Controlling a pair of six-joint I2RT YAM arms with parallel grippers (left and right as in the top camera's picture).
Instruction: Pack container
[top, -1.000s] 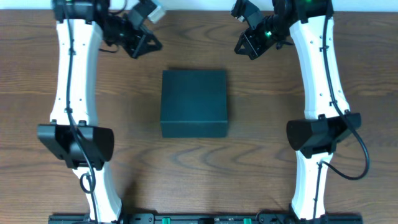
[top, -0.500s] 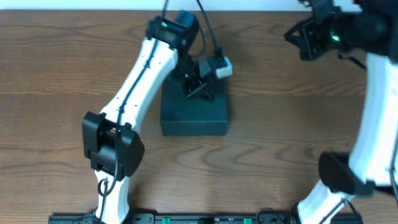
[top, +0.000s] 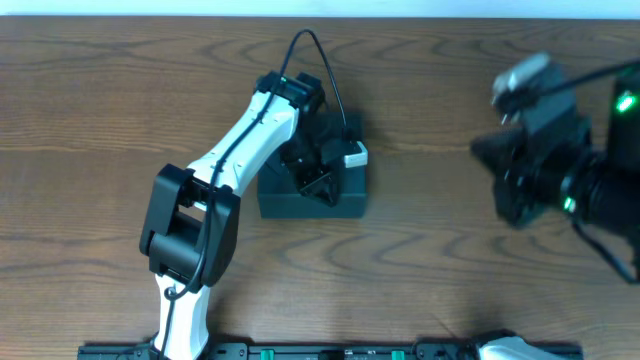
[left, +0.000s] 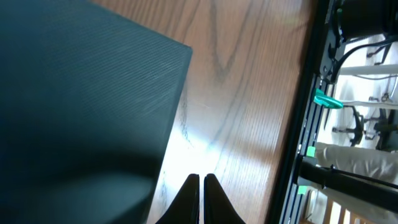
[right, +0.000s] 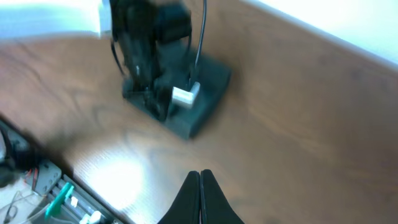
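Overhead view: we see the container (top: 345, 200), a dark teal-black square box with its top flat and closed, lying near the middle of the wooden counter (top: 90, 110). The left arm (top: 235, 150) reaches diagonally across it, and the left pincer (top: 318, 186) hangs over the right front part of the box, covering much of the lid; from here we cannot tell how its fingers stand. The right arm (top: 560, 175) appears large and blurred at the right edge, well apart from the box, and we cannot make out its pincer here. Left wrist view: the container fills the left and upper part of the picture, its matte, finely ribbed surface ending in a sharp corner against the wood grain. The left pincer sits at the bottom edge with its two dark fingers pressed together, pinching nothing, over the brightly lit counter just beside the box's side; we cannot tell whether it touches the box. Right wrist view: the right pincer (right: 200, 179) shows its fingers pressed together and empty, above bare counter. Beyond it, well apart, the container lies with the left arm bent over it.
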